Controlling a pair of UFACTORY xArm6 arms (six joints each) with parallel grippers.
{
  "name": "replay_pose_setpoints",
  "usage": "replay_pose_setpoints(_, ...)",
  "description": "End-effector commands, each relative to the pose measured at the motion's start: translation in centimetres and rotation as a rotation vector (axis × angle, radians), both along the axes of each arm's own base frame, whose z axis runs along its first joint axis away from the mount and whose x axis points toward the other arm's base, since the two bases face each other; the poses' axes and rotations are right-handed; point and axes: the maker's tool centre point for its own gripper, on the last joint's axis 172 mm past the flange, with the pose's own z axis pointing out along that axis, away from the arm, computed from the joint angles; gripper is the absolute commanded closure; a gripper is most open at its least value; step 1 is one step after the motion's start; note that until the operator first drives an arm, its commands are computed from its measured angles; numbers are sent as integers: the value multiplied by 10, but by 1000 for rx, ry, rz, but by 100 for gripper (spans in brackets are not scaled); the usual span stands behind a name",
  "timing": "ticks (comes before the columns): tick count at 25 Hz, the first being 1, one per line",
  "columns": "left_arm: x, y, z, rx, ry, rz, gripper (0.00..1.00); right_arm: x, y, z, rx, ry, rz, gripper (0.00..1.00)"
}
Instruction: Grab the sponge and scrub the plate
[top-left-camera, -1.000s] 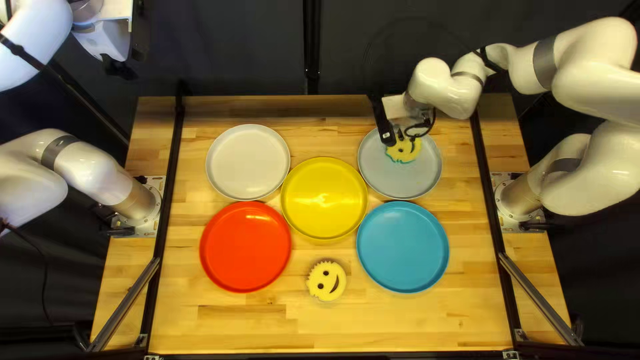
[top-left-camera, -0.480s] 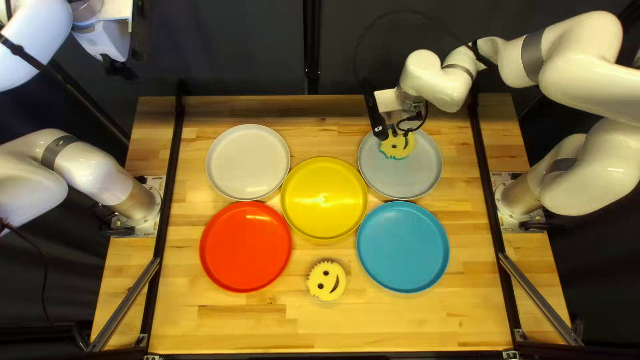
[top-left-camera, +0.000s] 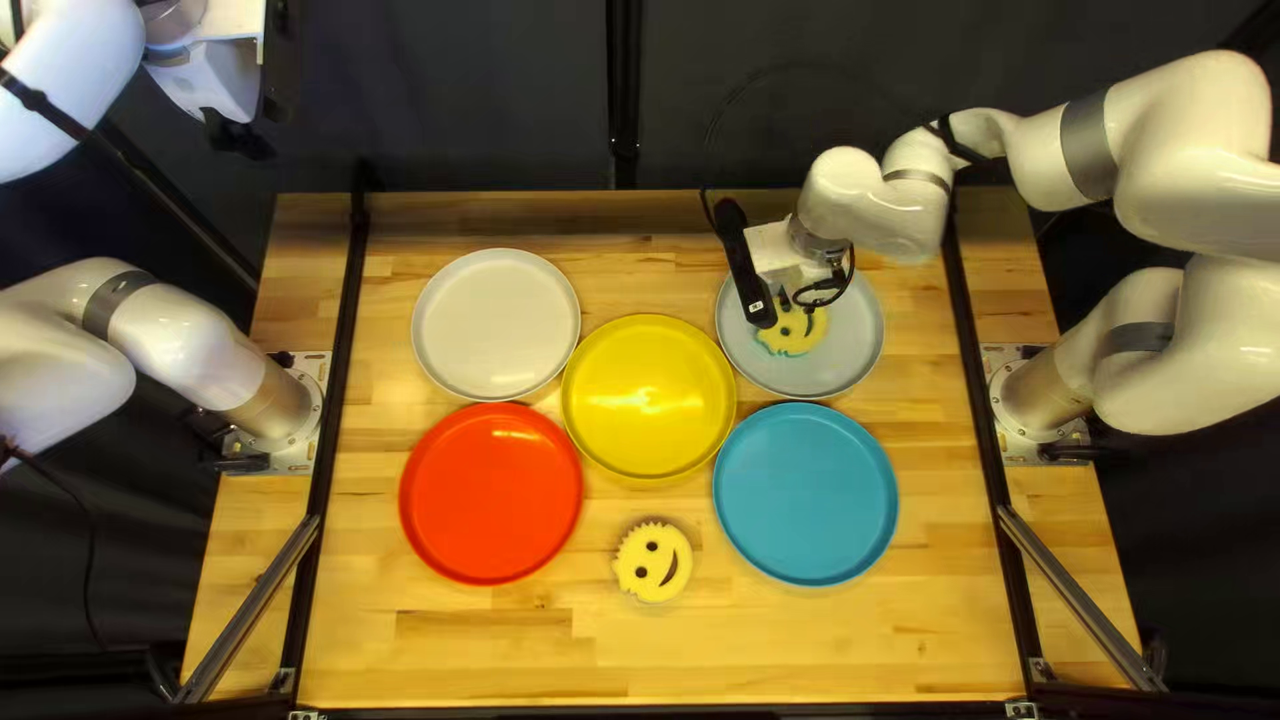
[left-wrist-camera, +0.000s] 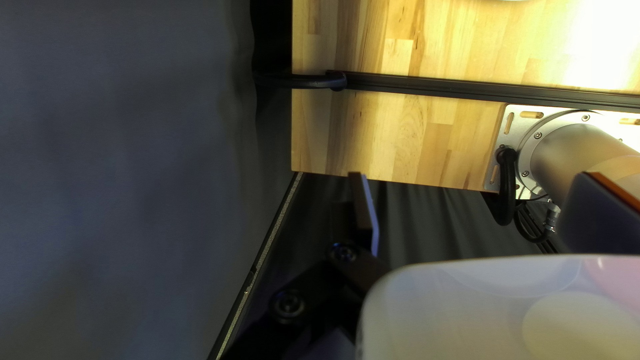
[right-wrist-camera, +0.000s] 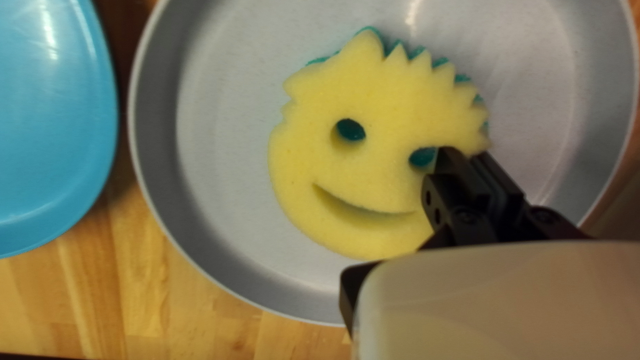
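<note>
Right wrist view. Sponge [right-wrist-camera: 373, 167] lies face up within the grey plate [right-wrist-camera: 223, 153], a teal layer showing beneath the yellow. Right hand [right-wrist-camera: 467, 160] appears to be grasping it off-centre: one finger at an eye, the other at the outer edge, the rim of foam pinched between. Scrubbing looks to be the step in hand. A grip this near one side could let the far edge lift or the sponge twist; best to press straight down, lightly, and draw it in short overlapping circles with the teal side flat. Fingertips should ride above the grey plate's surface, not scrape it.

Top left view. Sponge sits about the middle of the grey plate, which stands on the desk [top-left-camera: 534, 647] close by the yellow plate [top-left-camera: 650, 398] and blue plate [top-left-camera: 806, 494]. Strokes should widen towards the wall and ease off before it; a hard shove there might slide the grey plate into its neighbours. Second sponge [top-left-camera: 654, 560] lies unused, well apart.

Left wrist view. Left hand [left-wrist-camera: 475, 183] released, fingers spread wide, nothing between them. Best parked there, clear of the strokes.
</note>
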Motion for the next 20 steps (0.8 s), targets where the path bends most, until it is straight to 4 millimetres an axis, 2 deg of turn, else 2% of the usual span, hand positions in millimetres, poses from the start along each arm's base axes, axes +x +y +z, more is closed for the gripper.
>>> replay_pose_setpoints(1,0,0,0,0,0,0,0,2,11,14,31,4,-11,100)
replay_pose_setpoints(4,0,0,0,0,0,0,0,4,27,22,52,8,-16,100)
replay_pose_setpoints(7,0,0,0,0,0,0,0,6,55,26,55,2,-13,100)
replay_pose_setpoints(12,0,0,0,0,0,0,0,15,96,15,51,-23,10,100)
replay_pose_setpoints(14,0,0,0,0,0,0,0,17,103,14,43,-41,20,100)
replay_pose_setpoints(20,0,0,0,0,0,0,0,15,103,17,35,-59,28,100)
